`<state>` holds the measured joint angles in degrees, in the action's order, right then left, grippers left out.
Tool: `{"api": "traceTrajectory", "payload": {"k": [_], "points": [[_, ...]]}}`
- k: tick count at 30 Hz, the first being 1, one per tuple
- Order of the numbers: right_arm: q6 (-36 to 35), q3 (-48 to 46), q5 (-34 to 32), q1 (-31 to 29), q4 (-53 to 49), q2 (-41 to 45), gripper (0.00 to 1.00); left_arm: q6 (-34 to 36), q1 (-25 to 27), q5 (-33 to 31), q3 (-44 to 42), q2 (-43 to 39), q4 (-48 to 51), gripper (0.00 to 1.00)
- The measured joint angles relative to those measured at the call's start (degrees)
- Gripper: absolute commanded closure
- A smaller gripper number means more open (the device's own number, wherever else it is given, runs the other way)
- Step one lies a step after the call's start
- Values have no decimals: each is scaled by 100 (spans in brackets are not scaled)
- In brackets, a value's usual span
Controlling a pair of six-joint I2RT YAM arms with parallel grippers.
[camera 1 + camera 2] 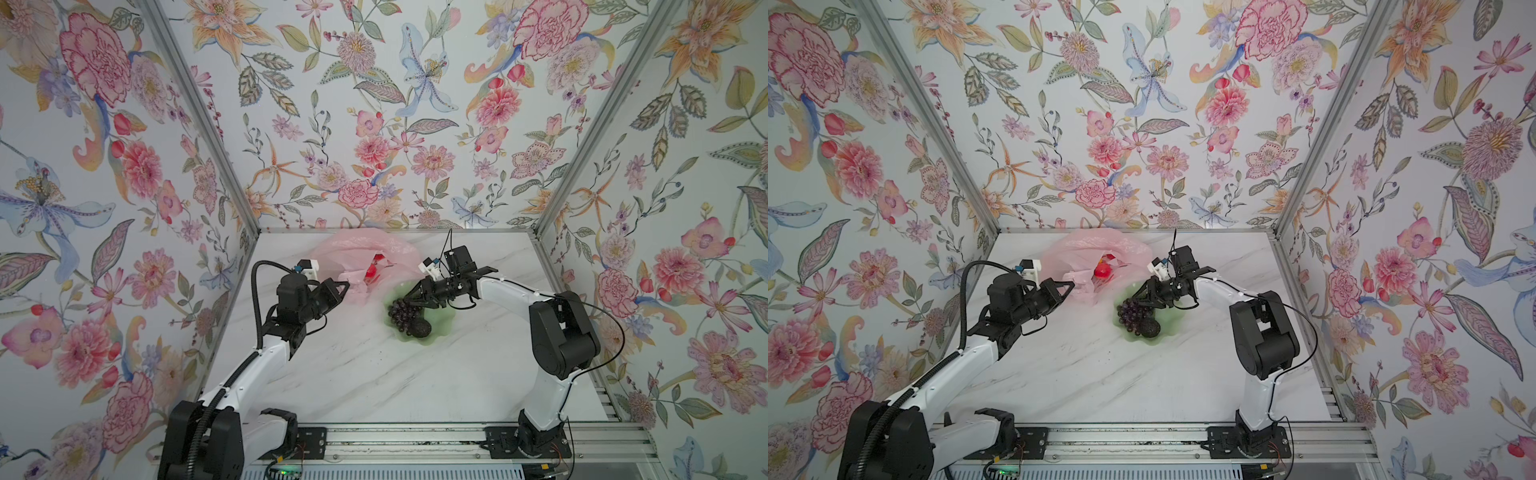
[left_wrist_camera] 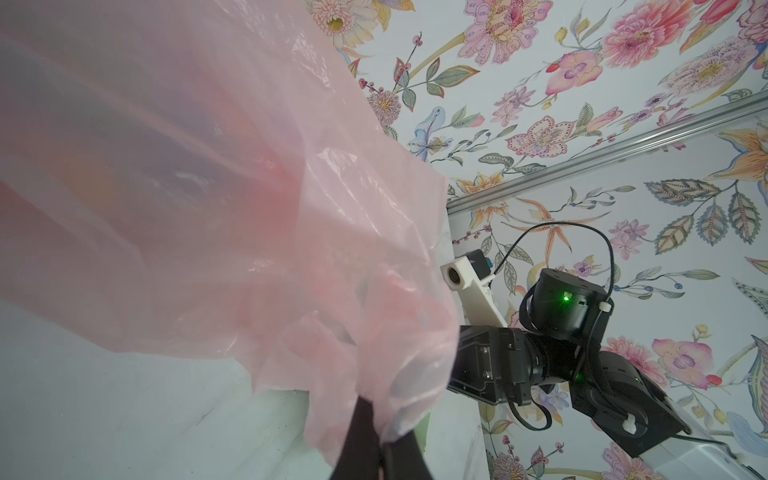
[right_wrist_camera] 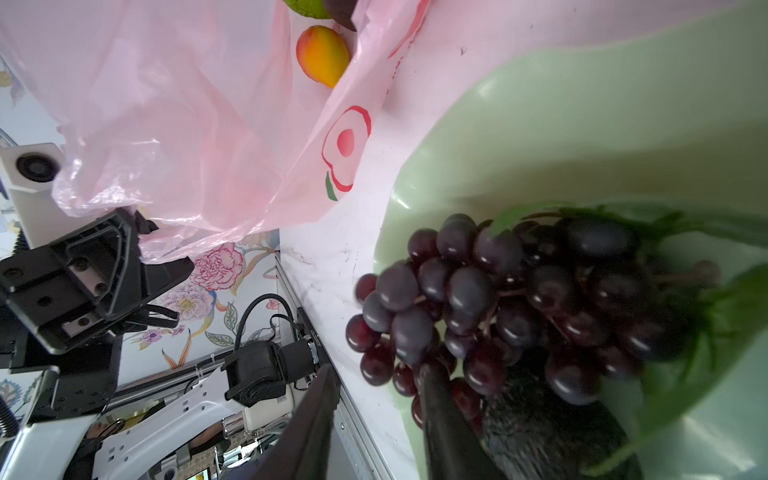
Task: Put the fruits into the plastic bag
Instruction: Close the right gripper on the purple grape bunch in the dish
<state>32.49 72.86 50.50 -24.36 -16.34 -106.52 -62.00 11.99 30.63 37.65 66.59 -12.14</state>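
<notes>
Grape bunch (image 1: 400, 311) lies in the pale green dish (image 1: 442, 330) near the centre in both top views, with a dark round fruit (image 1: 420, 328) against it. The right gripper (image 1: 405, 300) is at the bunch, jaws apart. The plastic bag (image 1: 361, 251), up-left of the dish, holds a red fruit (image 1: 371, 272) and a mango (image 3: 323, 54). The left gripper (image 2: 380, 451) is clamped on its film

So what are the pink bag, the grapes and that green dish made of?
Pink bag: thin plastic film, translucent; it crinkles and glints. Grapes: probably moulded plastic, glossy; each berry carries a sharp highlight. Green dish: smooth, softly shiny, perhaps plastic or glazed ceramic; I cannot tell which.
</notes>
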Motion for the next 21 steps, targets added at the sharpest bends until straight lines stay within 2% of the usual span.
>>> {"api": "traceTrajectory", "payload": {"k": [4, 6, 9, 10, 11, 16, 21], "points": [[50, -17, 55, 11, 136, 133, 62, -20, 0, 0, 0, 9, -15, 100], [55, -17, 39, 13, 127, 144, 54, -22, 0, 0, 0, 9, -33, 100], [-166, 101, -166, -7, -328, 140, 27, -24, 0, 0, 0, 9, -55, 100], [-297, 223, -304, -31, -584, 129, 10, -24, 0, 0, 0, 9, -57, 100], [-433, 382, -457, -70, -837, 114, 1, -24, 0, -2, 0, 9, -57, 100], [-960, 1121, -1287, -496, -1755, 26, 1, -26, 0, 0, 0, 11, -59, 100], [-1130, 1707, -2022, -984, -2492, -350, 1, -26, 0, 0, 0, 28, -66, 100]]}}
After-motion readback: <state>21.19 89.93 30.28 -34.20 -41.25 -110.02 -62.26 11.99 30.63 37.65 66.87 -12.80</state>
